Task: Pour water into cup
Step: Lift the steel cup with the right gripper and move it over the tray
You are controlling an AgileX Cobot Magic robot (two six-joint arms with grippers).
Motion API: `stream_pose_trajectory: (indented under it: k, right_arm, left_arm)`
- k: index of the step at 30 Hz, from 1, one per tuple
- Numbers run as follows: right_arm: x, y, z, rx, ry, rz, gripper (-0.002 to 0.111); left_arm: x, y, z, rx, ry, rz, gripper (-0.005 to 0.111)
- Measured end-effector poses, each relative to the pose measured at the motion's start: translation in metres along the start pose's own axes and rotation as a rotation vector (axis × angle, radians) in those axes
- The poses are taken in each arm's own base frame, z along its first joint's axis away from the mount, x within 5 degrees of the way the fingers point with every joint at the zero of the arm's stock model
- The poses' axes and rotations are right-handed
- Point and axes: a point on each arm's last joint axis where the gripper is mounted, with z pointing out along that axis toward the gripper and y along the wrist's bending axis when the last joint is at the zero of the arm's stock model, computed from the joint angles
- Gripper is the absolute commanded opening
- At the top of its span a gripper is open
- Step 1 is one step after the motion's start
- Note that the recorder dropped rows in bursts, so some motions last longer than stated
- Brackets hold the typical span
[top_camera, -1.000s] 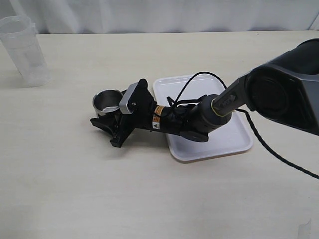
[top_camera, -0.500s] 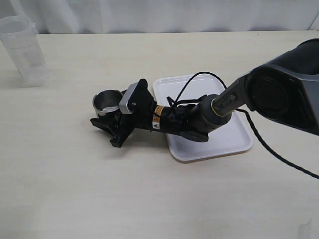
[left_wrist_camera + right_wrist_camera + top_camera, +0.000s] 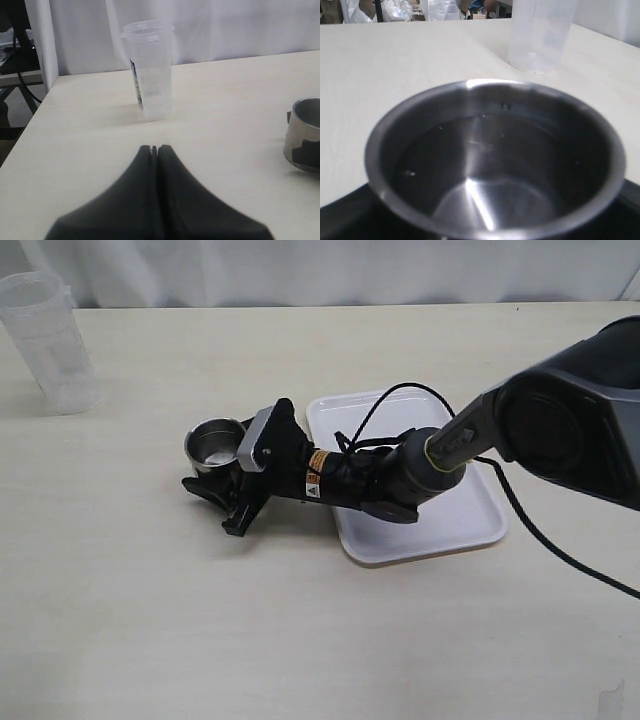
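Steel cup [image 3: 213, 443] sits in the right gripper [image 3: 208, 468], whose jaws stand fairly wide but are closed in on the cup's wall from both sides (the left wrist view shows a black finger pad [image 3: 306, 152] flat against the shiny side). That arm's wrist camera looks right down into it, and there seems to be a shallow bit of clear water [image 3: 480, 150] inside, though it's hard to be sure. Can't tell if the cup is resting on the surface [image 3: 300, 640] or just off it. Left gripper [image 3: 154, 150] is fully closed with nothing in it, well above the bare surface. For room: the cup is just beside the left edge of the white tray [image 3: 450, 525], and the arm lies across that tray with its black cable [image 3: 400, 395] looping over it. The plastic beaker [image 3: 45, 340] stands upright well apart, in the far left corner near the back edge. In front of and left of the cup it's all open surface.
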Motion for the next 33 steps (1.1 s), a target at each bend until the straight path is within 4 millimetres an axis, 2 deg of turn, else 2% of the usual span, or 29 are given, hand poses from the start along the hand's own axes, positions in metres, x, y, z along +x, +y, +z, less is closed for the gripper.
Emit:
stream_pose_trajectory:
  k: [13, 21, 28, 33]
  right_arm:
    - [-0.013, -0.005, -0.001, 0.027, 0.018, -0.034, 0.004]
    - [-0.03, -0.028, -0.014, 0.089, -0.024, 0.003, 0.004]
    - [-0.035, -0.051, -0.041, 0.161, -0.026, 0.043, 0.004]
    - [-0.029, -0.077, -0.085, 0.261, -0.022, 0.066, 0.004]
  left_arm:
    - [0.0, 0.0, 0.0, 0.0, 0.0, 0.0, 0.0]
    - [0.0, 0.0, 0.0, 0.0, 0.0, 0.0, 0.0]
    - [0.0, 0.0, 0.0, 0.0, 0.0, 0.0, 0.0]
    - [0.0, 0.0, 0.0, 0.0, 0.0, 0.0, 0.0]
